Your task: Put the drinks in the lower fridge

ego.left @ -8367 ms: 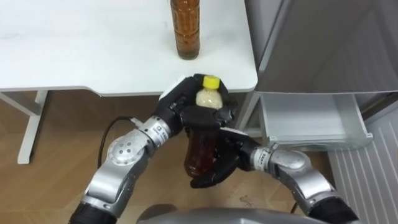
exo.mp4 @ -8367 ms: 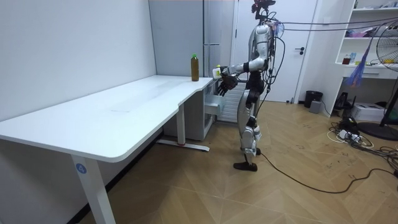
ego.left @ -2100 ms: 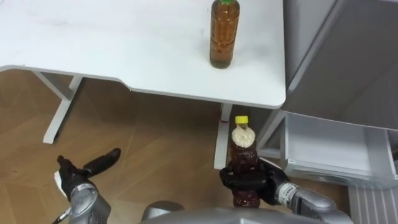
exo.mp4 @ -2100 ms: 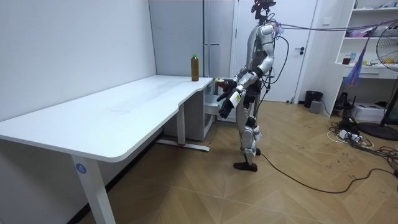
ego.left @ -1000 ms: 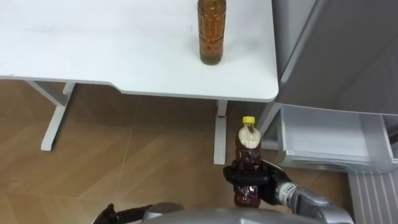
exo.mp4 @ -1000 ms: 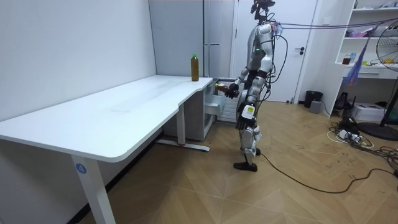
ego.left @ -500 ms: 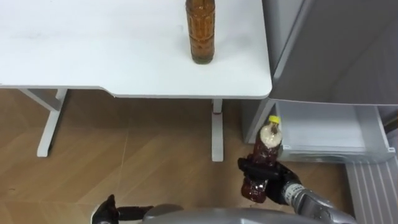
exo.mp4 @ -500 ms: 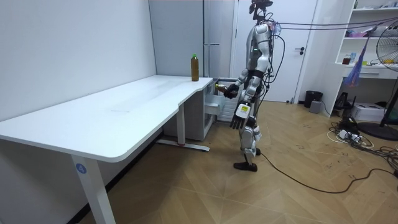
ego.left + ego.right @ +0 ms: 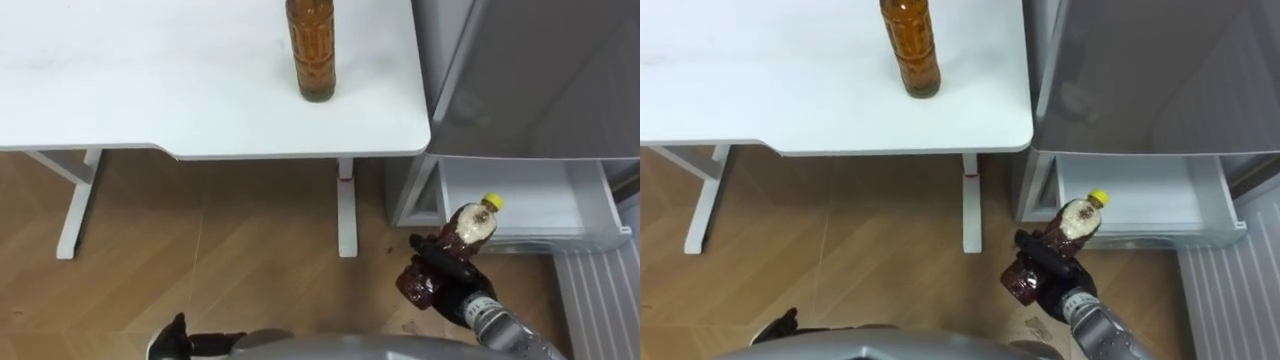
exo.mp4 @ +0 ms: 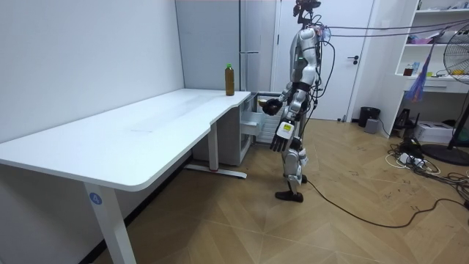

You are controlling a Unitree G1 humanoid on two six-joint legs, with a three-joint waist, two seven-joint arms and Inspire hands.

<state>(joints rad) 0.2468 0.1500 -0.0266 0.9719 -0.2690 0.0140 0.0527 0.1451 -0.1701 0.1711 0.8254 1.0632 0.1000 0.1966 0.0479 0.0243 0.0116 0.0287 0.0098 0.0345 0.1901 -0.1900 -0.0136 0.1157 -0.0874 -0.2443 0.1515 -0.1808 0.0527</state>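
Left eye view, lower right of the frame: the right hand (image 9: 443, 276) is clamped round the lower half of the yellow-capped bottle (image 9: 466, 230). Its dark fingers curl across the brown body, and the base sticks out below them. The bottle leans, cap toward the upper right, at the front of the open fridge drawer (image 9: 540, 205). Whether it is over the drawer's front edge or just short of it is hard to make out. Upper centre, a second bottle (image 9: 312, 50) stands upright on the white table (image 9: 150, 90) near its right edge, its neck cut off by the top of the frame. Room view, right of centre: the left hand (image 10: 277, 138) hangs by the robot's thigh, fingers loose and pointing down, holding nothing.
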